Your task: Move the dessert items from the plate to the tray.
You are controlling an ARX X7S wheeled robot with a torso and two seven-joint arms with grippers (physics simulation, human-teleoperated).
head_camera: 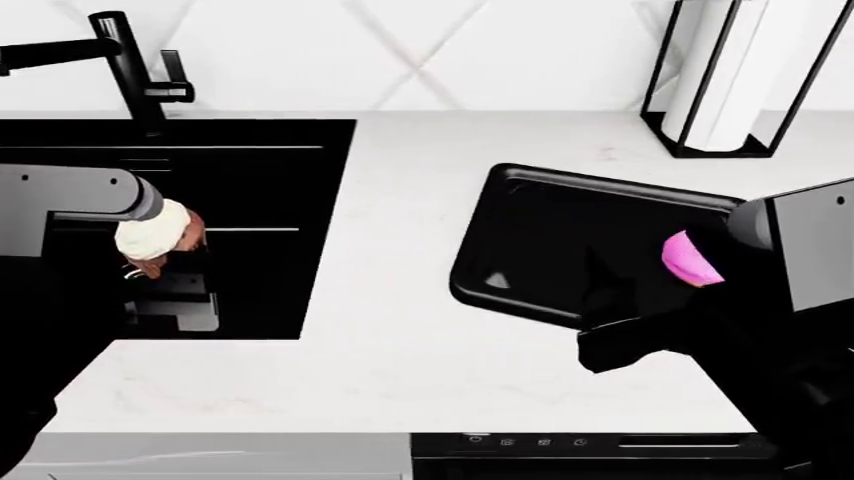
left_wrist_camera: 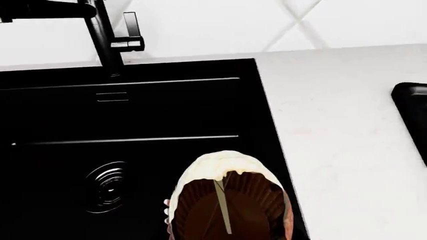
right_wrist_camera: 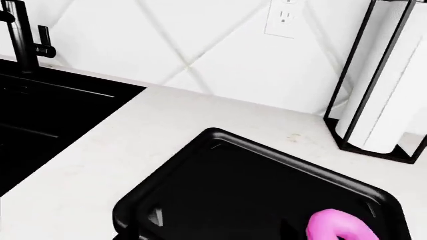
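The cupcake [left_wrist_camera: 227, 200] has a brown base and white frosting, and fills the near part of the left wrist view. My left gripper [head_camera: 158, 248] is shut on it and holds it over the black sink basin [head_camera: 254, 180]; the cupcake also shows in the head view [head_camera: 151, 230]. The pink donut [right_wrist_camera: 340, 227] lies in the black tray [right_wrist_camera: 253, 170] at its right side, and shows in the head view [head_camera: 690, 258] partly behind my right arm. My right gripper [head_camera: 621, 340] is over the tray's near part, dark against it, and its jaws are not readable. Nothing shows of the plate.
A black faucet [head_camera: 127, 60] stands behind the sink. A black-framed paper towel holder [head_camera: 727, 80] stands at the back right by the tiled wall. White counter [head_camera: 400, 200] lies between sink and tray. The tray's edge [left_wrist_camera: 413, 115] shows in the left wrist view.
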